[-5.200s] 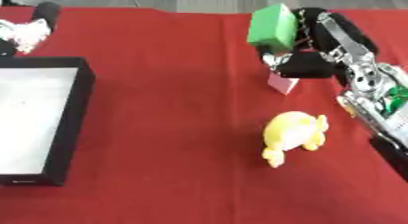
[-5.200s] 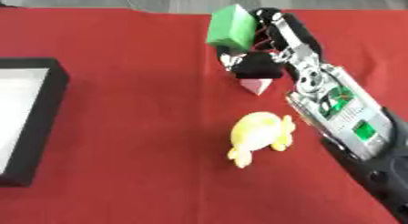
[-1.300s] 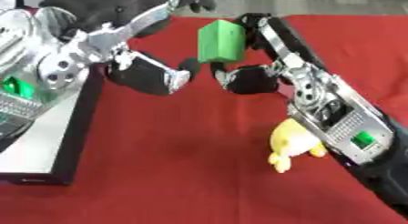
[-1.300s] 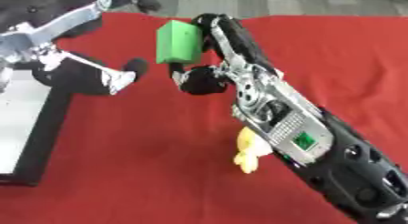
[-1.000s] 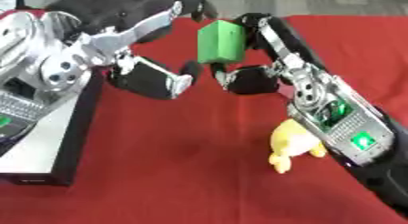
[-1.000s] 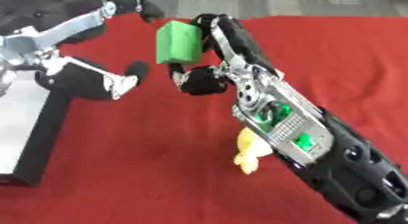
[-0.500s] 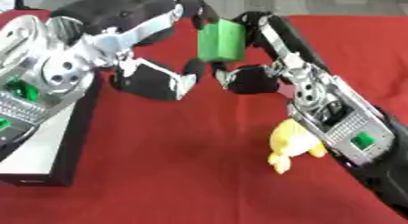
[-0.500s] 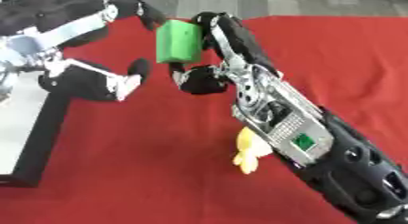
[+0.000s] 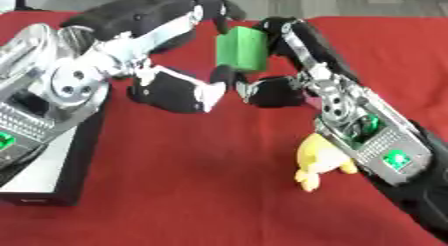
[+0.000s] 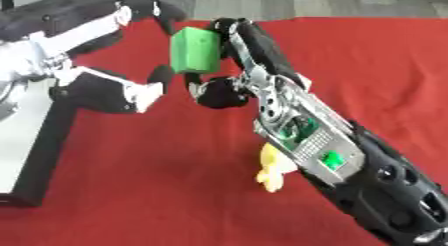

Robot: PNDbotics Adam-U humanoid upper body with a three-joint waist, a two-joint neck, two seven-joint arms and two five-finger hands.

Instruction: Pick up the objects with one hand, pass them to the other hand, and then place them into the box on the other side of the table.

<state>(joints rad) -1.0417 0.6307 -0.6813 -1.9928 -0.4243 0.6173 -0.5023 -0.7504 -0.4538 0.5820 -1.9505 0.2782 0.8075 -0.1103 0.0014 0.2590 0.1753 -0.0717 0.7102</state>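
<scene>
A green block (image 9: 243, 49) is held up above the red cloth, with my right hand (image 9: 278, 89) shut on it from the right, fingers along its far side and thumb below. My left hand (image 9: 175, 89) has come in from the left. Its fingers (image 9: 213, 6) arch over the block's top left corner and its thumb reaches under the block's lower edge, close to the right thumb. I cannot see whether the left hand touches the block. A yellow duck toy (image 9: 320, 160) lies on the cloth, partly hidden by my right forearm.
A black-walled box (image 9: 87, 140) with a white floor stands at the left edge, partly covered by my left forearm. Red cloth (image 9: 192, 190) covers the table. The floor shows beyond the far edge.
My left hand has moved right toward the green block, its fingers now over the block's top and its thumb beneath. My right hand and the block have moved left.
</scene>
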